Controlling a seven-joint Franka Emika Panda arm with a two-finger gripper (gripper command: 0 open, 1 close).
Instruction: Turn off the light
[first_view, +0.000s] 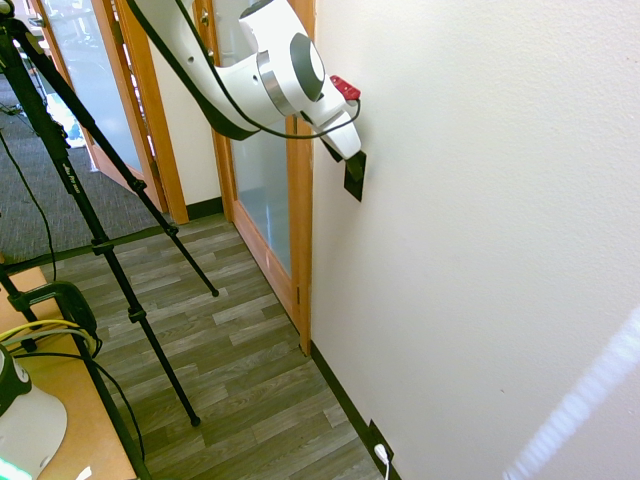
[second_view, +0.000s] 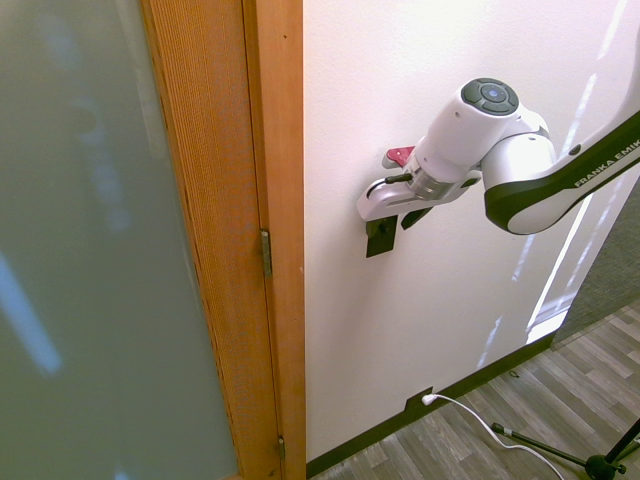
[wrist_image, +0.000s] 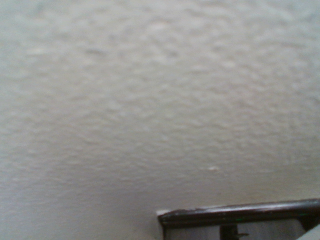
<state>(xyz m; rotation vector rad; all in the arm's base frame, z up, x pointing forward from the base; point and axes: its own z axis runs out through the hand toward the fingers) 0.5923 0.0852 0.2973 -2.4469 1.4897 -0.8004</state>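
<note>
switch plate (first_view: 354, 183) stands upright on the pale wall (first_view: 480, 220) in the first exterior view, just beside the door frame (first_view: 301, 230), with the white arm (first_view: 230, 88) reaching in at its upper part. the approach looks nearly done; the switching itself seems the step in hand. there's open wall below the plate, while the frame edge limits swing on the door side.

in the second exterior view the fingers (second_view: 413, 219) are apart, one in front of the plate and the other just beside it; whether either touches the toggle, i can't tell. next calls for lining one tip up with the toggle and a short, light stroke along the wall. pressing straight in could jam a tip. the outlet (second_view: 418, 401) with its white plug (second_view: 429, 399) is well below.

in the wrist view, textured wall is close, with the plate's glossy edge showing; the toggle's setting can't be read.
</note>
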